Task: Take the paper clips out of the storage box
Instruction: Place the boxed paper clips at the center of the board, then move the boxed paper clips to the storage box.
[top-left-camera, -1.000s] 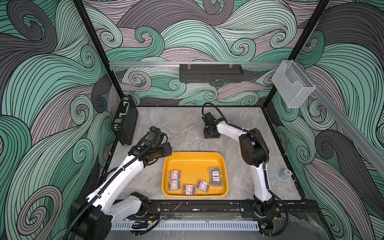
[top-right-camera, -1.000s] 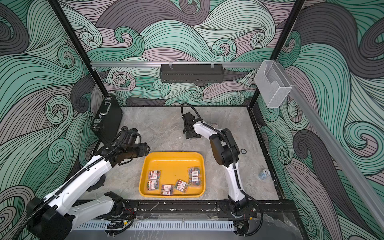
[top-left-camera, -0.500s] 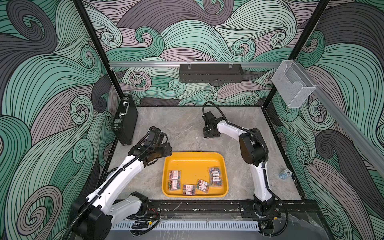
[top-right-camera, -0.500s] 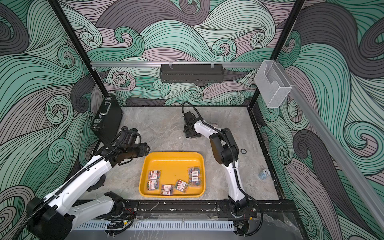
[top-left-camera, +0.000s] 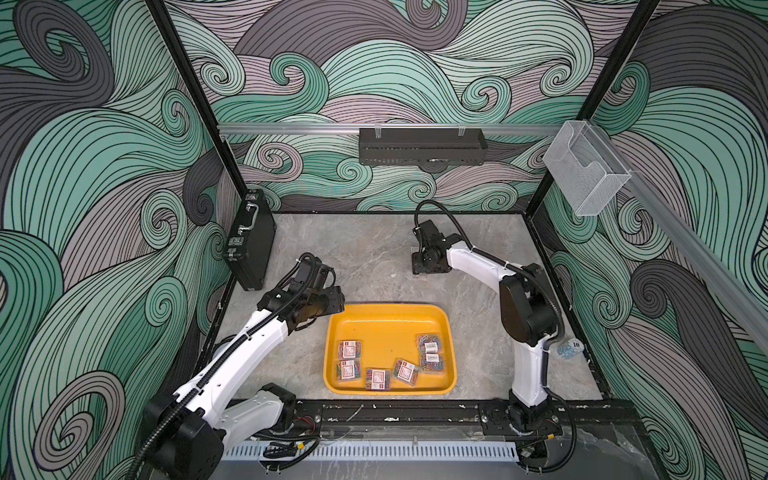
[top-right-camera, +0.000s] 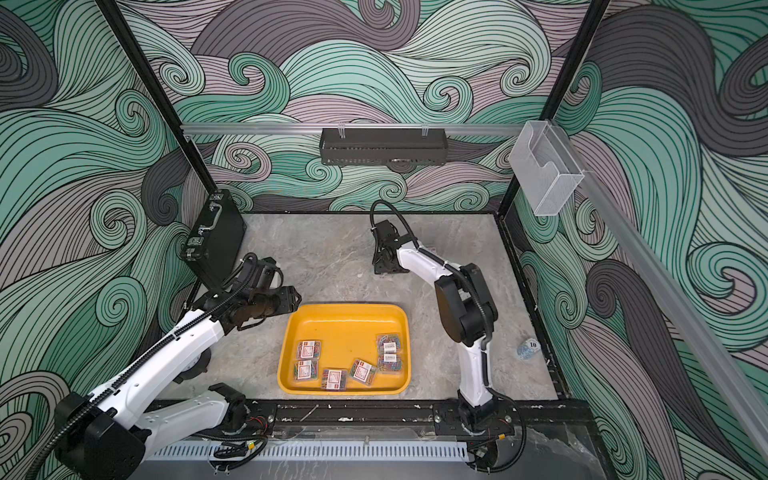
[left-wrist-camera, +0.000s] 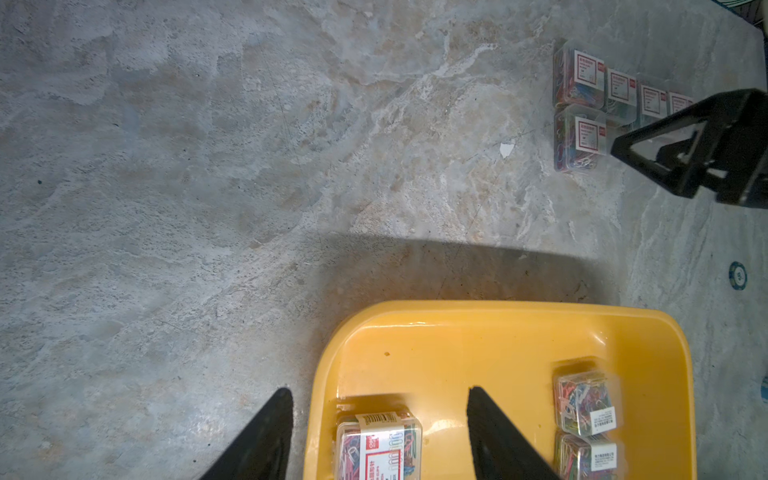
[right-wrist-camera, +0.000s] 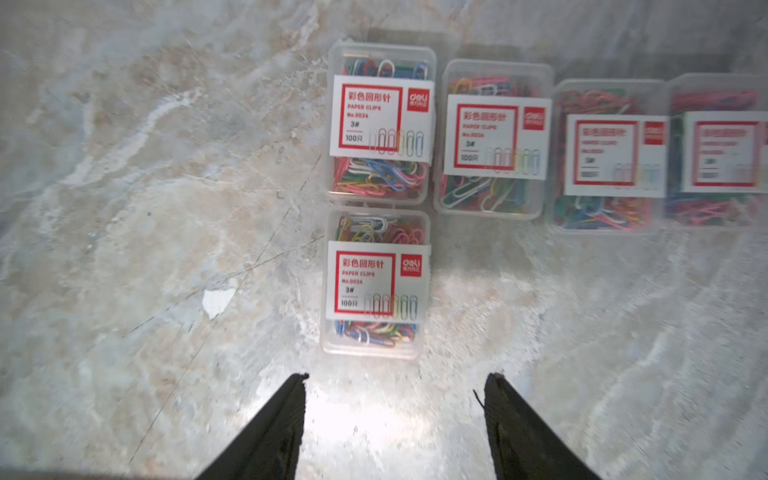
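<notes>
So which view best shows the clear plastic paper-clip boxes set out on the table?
Right wrist: five clear boxes, nearest labels readable. Left wrist shows them small. In both top views the white right arm mostly hides them.

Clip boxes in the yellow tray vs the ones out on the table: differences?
Place: the tray boxes lie inside the yellow tray; the table boxes lie on the stone table.
Order: tray boxes are scattered at mixed angles; table boxes are squared up, four in a row plus one beside its end.
Labels: two tray boxes show barcode stickers; all table boxes show red-framed labels.
Shared: clear boxes of coloured clips.
</notes>
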